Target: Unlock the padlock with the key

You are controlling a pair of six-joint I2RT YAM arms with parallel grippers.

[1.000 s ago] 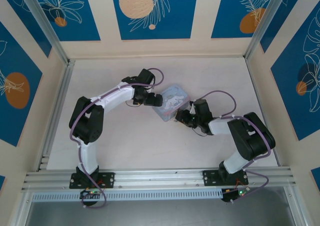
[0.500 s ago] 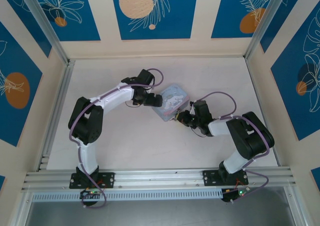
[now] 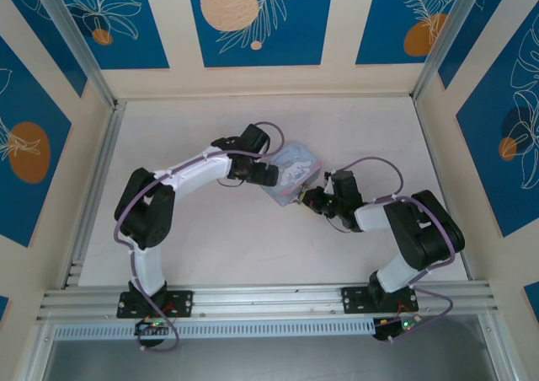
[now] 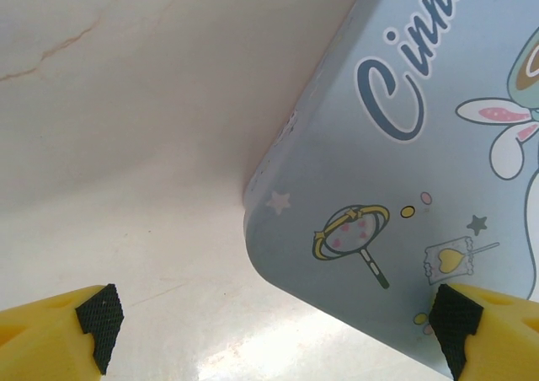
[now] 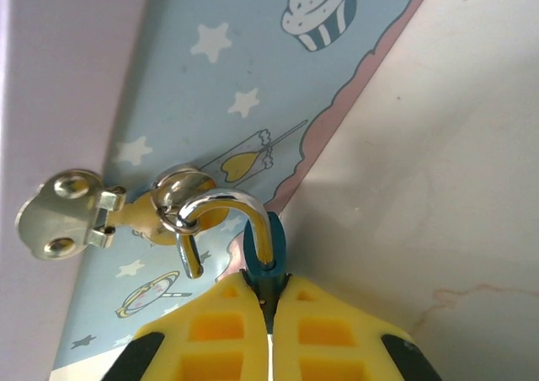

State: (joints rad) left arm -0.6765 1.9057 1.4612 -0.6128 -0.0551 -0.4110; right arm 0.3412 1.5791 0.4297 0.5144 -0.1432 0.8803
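The padlock (image 5: 278, 244) has a small teal body and a silver shackle (image 5: 221, 202). The shackle is hooked through the ring (image 5: 173, 197) of the tin's brass hasp, and its short end hangs free of the body. My right gripper (image 5: 268, 293) is shut on the padlock's body from below, at the tin's near right edge (image 3: 305, 200). My left gripper (image 4: 276, 330) stands open, straddling a corner of the pale blue cartoon tin (image 4: 396, 187), with one pad (image 4: 455, 322) over the lid. The key is hidden.
The tin (image 3: 291, 167) lies mid-table between the two arms. A brass hasp plate (image 5: 61, 221) hangs off the tin's side. Bare pale tabletop (image 3: 210, 238) surrounds it, walled in by blue patterned panels and an aluminium rail along the near edge.
My right gripper has closed onto the padlock's body and edged slightly rightward. The left gripper has slid a little rightward along the tin, still open.
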